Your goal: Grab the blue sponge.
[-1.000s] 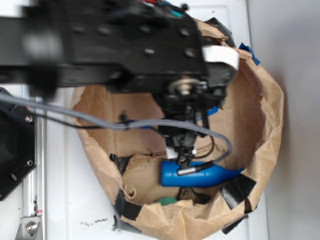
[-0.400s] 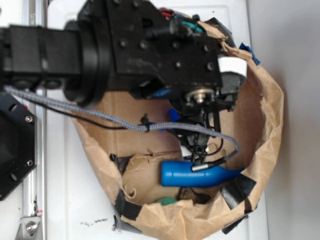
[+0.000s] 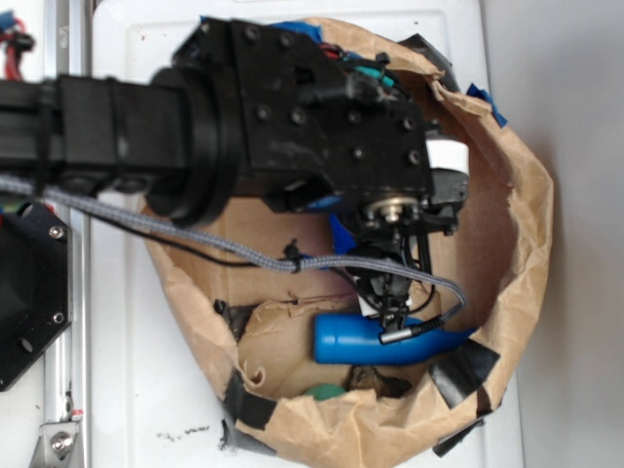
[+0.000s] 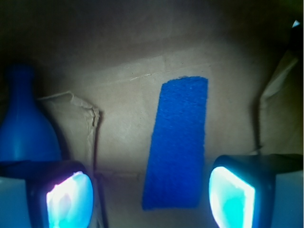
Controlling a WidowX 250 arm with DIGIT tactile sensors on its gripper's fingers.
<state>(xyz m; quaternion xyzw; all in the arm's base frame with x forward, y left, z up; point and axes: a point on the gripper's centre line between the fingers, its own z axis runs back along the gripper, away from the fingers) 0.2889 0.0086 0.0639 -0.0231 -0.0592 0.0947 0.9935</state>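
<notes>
The blue sponge (image 4: pixel 178 142) is a flat, rough blue strip lying on the brown paper floor. In the wrist view it runs from between my fingers up and away. My gripper (image 4: pixel 151 194) is open, its two lit pads (image 4: pixel 70 197) standing either side of the sponge's near end without touching it. From the exterior view only a sliver of the sponge (image 3: pixel 340 232) shows under the black wrist, and the gripper (image 3: pixel 385 292) hangs inside the bag just above the bottle.
A glossy blue bottle (image 3: pixel 380 341) lies on the floor of the crumpled brown paper bag (image 3: pixel 507 214); it appears left of my fingers in the wrist view (image 4: pixel 23 123). Black tape patches (image 3: pixel 466 369) and a green object (image 3: pixel 322 393) sit at the bag's near rim.
The arm has swung and settled over the bag, and the gripper has shifted a little to the right and lower, towards the bottle. The bottle has not moved.
</notes>
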